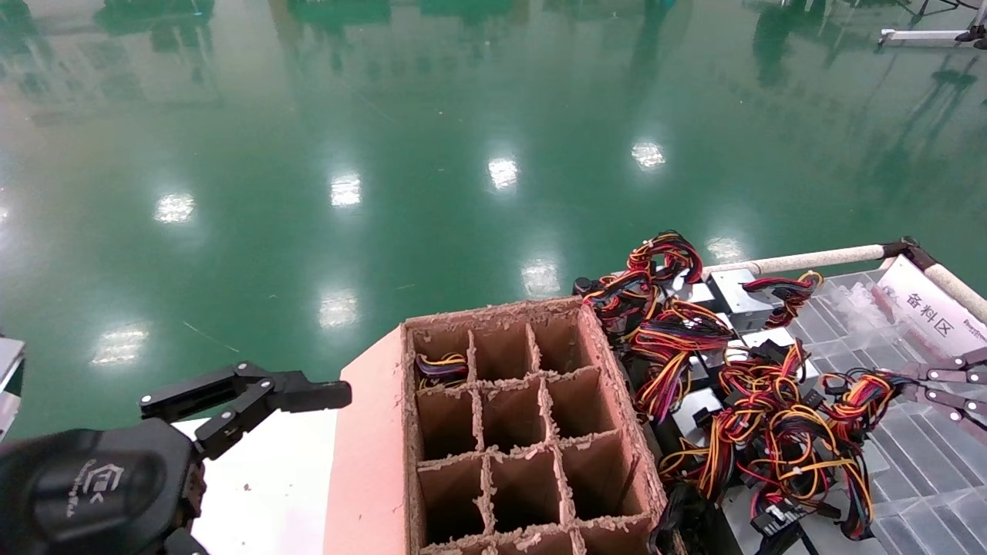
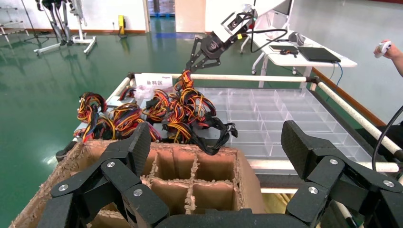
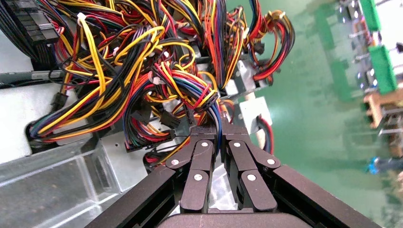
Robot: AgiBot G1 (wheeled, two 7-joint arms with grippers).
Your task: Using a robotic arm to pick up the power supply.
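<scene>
Power supply (image 1: pixel 864 397) being grabbed: only its wire bundle is seen, red, yellow, orange and black, at the 3 o'clock edge of the heap in the head view. Right gripper (image 3: pixel 221 134) has its fingers (image 3: pixel 204 156) pinched closed on a few wires of that bundle, tips almost touching; the grey box they belong to cannot be picked out. In the head view the right gripper (image 1: pixel 910 381) enters from the 3 o'clock edge, tips at the bundle.

Pile of power supplies (image 1: pixel 725 362), grey metal boxes tangled in multicolour wires, sits on a clear plastic divider tray (image 1: pixel 917 470), toward its 9 o'clock end. Tray is framed by a white rail (image 1: pixel 810 260) with a Chinese label card (image 1: pixel 929 308) at 2 o'clock.

Just beside the pile at 9 o'clock: brown cardboard box (image 1: pixel 532 432) with a divider grid. One cell, at the 11 o'clock corner, holds a coil of wires (image 1: pixel 441 364); other visible cells look bare. Box rests on a white table (image 1: pixel 262 478).

Left gripper (image 1: pixel 270 397) hovers at the 8 o'clock corner of the head view over the table, off the box; left wrist view shows its fingers (image 2: pixel 138 147) spread wide apart, holding nothing. Green glossy floor (image 1: pixel 385 154) behind everything.
</scene>
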